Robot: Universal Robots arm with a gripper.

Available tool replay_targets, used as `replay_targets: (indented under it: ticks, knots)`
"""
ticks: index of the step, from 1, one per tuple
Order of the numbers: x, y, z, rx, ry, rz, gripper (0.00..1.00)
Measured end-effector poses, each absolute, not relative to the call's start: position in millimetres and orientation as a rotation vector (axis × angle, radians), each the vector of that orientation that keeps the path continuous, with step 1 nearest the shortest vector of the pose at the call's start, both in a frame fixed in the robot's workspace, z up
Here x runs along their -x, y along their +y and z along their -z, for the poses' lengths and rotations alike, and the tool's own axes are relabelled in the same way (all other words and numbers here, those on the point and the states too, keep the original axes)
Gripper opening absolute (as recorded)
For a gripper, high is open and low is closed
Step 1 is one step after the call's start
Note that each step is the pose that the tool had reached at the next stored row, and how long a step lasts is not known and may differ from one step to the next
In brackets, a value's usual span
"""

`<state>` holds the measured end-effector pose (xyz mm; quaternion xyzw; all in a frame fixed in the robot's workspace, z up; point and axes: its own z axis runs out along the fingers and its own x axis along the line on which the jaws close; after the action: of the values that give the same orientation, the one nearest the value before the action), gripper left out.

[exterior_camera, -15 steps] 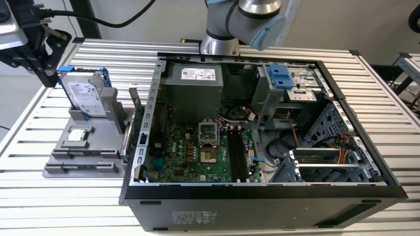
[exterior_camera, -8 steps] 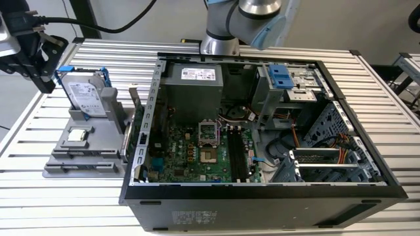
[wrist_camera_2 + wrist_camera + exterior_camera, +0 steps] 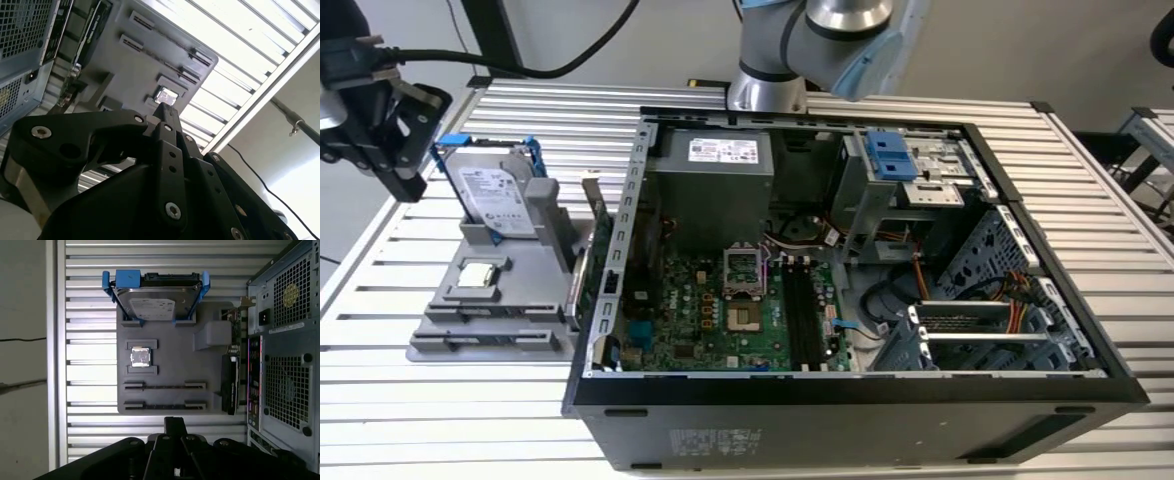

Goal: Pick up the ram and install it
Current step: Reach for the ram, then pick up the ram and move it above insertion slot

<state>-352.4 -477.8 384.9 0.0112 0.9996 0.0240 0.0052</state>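
My gripper [image 3: 408, 186] hangs shut above the table at the exterior view's far left, apart from the grey parts holder [image 3: 454, 292]. In the first wrist view its joined black fingertips [image 3: 175, 423] sit just off the holder's [image 3: 170, 367] end with two long slots [image 3: 165, 386]; each slot shows a thin dark line. The ram stands in those two slots; nothing shows between the fingers [image 3: 167, 111]. The motherboard [image 3: 707, 315] lies in the open case with its black slots [image 3: 803, 315].
A silver hard drive [image 3: 157, 302] in a blue bracket stands at the holder's far end, a small square chip [image 3: 140, 357] behind the slots. A dark card [image 3: 230, 385] stands between holder and computer case [image 3: 854, 400]. The arm's base [image 3: 767, 85] rises behind the case.
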Motion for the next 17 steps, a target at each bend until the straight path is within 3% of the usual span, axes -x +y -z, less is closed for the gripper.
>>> replay_targets:
  ticks: [17]
  knots:
    - [352.4,-478.1,-385.5,0.039,3.131,-0.075,0.00]
